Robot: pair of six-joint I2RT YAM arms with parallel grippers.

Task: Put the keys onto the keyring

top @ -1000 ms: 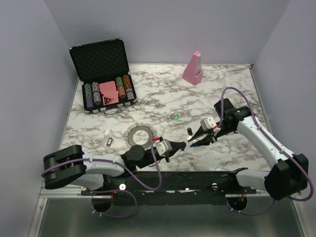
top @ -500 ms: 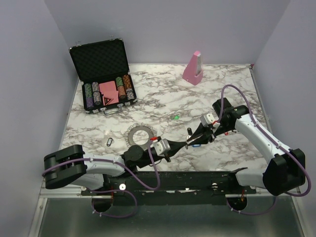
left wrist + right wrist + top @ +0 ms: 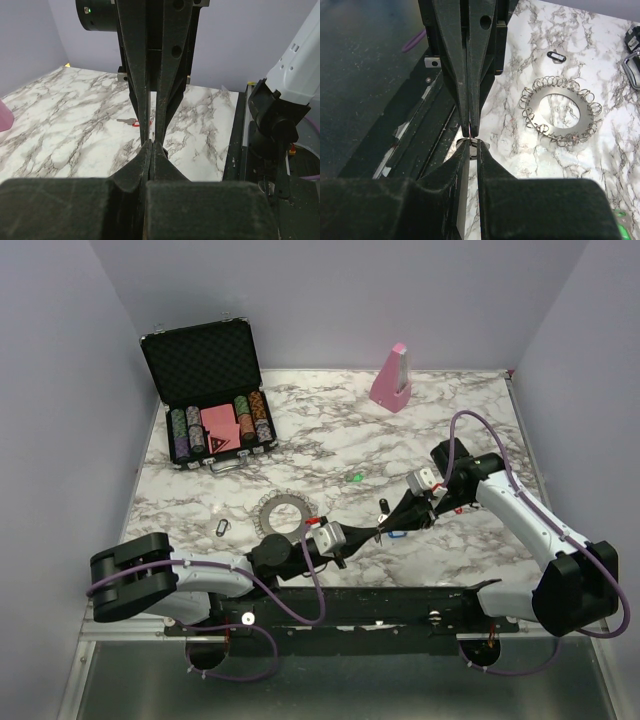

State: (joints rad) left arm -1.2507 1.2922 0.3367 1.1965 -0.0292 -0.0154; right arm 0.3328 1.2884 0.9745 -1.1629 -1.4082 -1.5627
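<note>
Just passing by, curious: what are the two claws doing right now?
Left gripper: closed; anything pinched is too small to tell.
Right gripper: fingers nearly together; cannot tell if gripping.

My top camera looks down from high behind me over the whole table (image 3: pixel 470 430). The left wrist camera faces away from the keyring (image 3: pixel 268 513), the right wrist camera toward it. Both, close-up, share my left claw (image 3: pixel 151 146) and right claw (image 3: pixel 472 145) tip to tip.

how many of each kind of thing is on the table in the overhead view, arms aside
keys: 5 that I can make out (2 black, 1 green, 1 blue, 1 red)
keyring: 1
poker chip case: 1
pink block: 1
total: 8
</note>
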